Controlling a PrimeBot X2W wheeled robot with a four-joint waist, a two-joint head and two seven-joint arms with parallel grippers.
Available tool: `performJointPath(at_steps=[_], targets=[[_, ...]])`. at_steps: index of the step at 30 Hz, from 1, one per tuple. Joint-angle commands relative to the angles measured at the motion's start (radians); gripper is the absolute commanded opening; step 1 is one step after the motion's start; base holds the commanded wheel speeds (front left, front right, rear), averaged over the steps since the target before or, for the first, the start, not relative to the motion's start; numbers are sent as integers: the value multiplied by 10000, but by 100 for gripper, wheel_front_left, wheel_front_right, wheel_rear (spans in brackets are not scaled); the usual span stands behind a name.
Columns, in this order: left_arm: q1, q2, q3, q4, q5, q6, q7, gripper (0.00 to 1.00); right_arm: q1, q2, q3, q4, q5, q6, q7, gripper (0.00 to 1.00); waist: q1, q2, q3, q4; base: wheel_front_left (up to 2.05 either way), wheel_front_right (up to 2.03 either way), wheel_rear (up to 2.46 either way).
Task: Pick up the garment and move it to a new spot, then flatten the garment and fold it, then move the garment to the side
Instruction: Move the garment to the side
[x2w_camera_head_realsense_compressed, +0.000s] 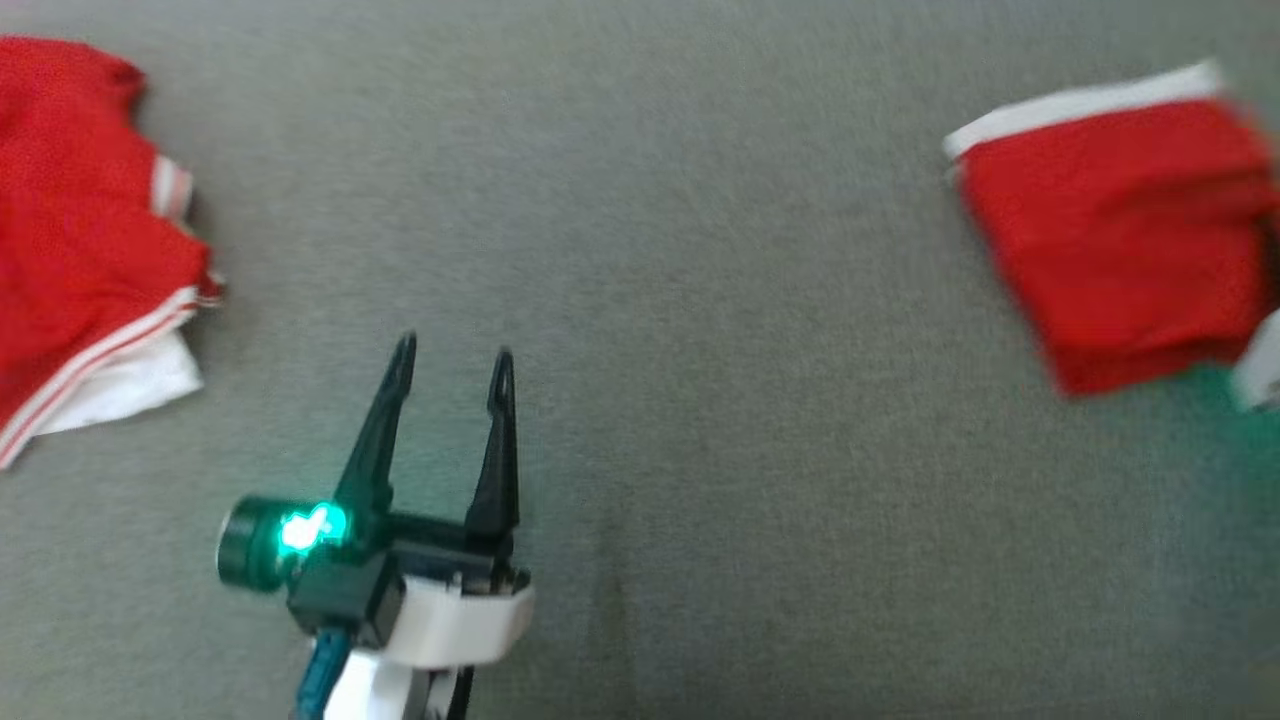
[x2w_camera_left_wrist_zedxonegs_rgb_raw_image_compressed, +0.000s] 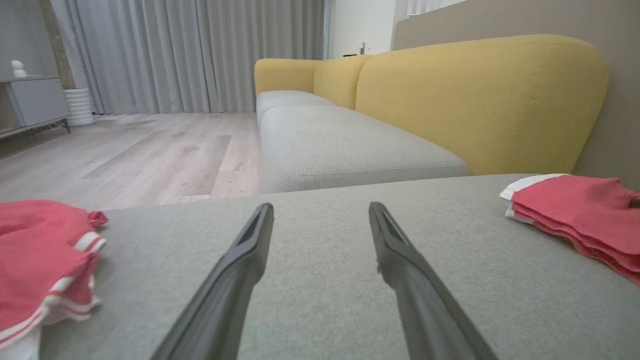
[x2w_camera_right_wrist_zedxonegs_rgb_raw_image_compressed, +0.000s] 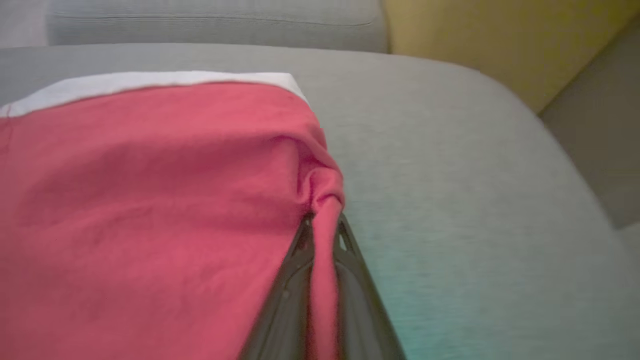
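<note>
A folded red garment (x2w_camera_head_realsense_compressed: 1120, 230) with a white band lies at the right of the grey cushion (x2w_camera_head_realsense_compressed: 700, 300). The left wrist view has the folded garment (x2w_camera_left_wrist_zedxonegs_rgb_raw_image_compressed: 575, 215) at its right edge. In the right wrist view my right gripper (x2w_camera_right_wrist_zedxonegs_rgb_raw_image_compressed: 322, 225) is shut on a pinched ridge at the right edge of the folded garment (x2w_camera_right_wrist_zedxonegs_rgb_raw_image_compressed: 150, 210). My left gripper (x2w_camera_head_realsense_compressed: 450, 365) hovers open over bare cushion at lower left, nothing between its fingers (x2w_camera_left_wrist_zedxonegs_rgb_raw_image_compressed: 250, 250). A second red garment (x2w_camera_head_realsense_compressed: 80, 230) with white stripes lies crumpled at the far left, also in the left wrist view (x2w_camera_left_wrist_zedxonegs_rgb_raw_image_compressed: 40, 255).
The cushion's (x2w_camera_right_wrist_zedxonegs_rgb_raw_image_compressed: 475, 200) edge curves down at the right. Behind it are a yellow sofa backrest (x2w_camera_left_wrist_zedxonegs_rgb_raw_image_compressed: 475, 100) and further grey seat cushions (x2w_camera_left_wrist_zedxonegs_rgb_raw_image_compressed: 340, 145). Wooden floor (x2w_camera_left_wrist_zedxonegs_rgb_raw_image_compressed: 125, 155), grey curtains (x2w_camera_left_wrist_zedxonegs_rgb_raw_image_compressed: 190, 50) and a low cabinet (x2w_camera_left_wrist_zedxonegs_rgb_raw_image_compressed: 30, 100) lie beyond.
</note>
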Motion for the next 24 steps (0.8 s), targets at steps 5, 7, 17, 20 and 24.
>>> performJointPath(at_steps=[5,7,17,20,24], targets=[[-881,-37,274,-343,186,-241,-49,100,-613,-1500,-877,-638,-303,-9,314,0,-1,0,1397,-695,0,0,0],[-1152,-37,245,-321,201,-327,-49,100,-763,-1907,-1283,-672,-414,-9,433,0,-1,0,1688,-708,0,0,0],[-1848,-37,41,85,-62,-427,-49,100,-780,-1573,-3176,-1345,-2274,-9,306,100,-1,0,1664,-361,0,0,0],[-1739,-37,22,142,-186,-339,-49,100,-548,-935,-3128,-1648,-2652,-9,130,100,-1,0,1263,-229,0,0,0],[-1282,-37,87,342,-389,-138,-49,100,266,539,-2268,-2027,-2549,-9,-235,100,-1,0,255,33,0,0,0]])
